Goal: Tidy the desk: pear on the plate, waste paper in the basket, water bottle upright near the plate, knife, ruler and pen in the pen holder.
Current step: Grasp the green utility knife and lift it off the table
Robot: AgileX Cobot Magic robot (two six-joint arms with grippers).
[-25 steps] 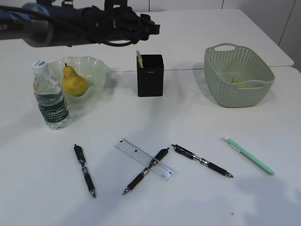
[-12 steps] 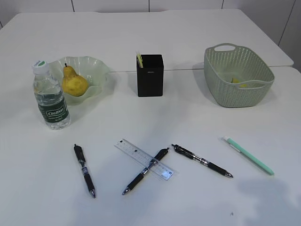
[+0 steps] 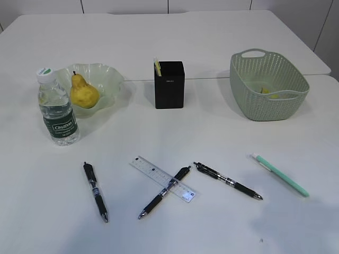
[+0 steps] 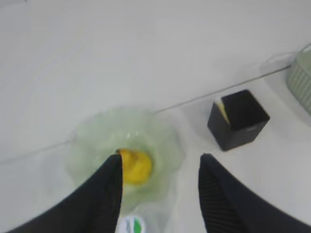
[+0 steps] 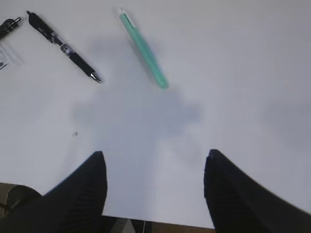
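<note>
Bottle (image 3: 57,110) standing upright beside plate (image 3: 111,79), pear (image 3: 83,92) sitting on it; yellow paper lying in basket (image 3: 249,106). Ruler (image 3: 162,179), black pens (image 3: 96,191), teal knife (image 3: 279,174) lying on near bench, holder (image 3: 169,84) waiting far-centre. Left gripper (image 4: 158,194), right gripper (image 5: 153,189) hanging released, empty.

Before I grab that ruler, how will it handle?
The ruler looks thin and lies with one end propped slightly off the table, so pinching an edge may be hard and it could slide. It is clear plastic, likely light and a bit flexible. A black pen lies under it and will probably stay on the table when the ruler is lifted.
</note>
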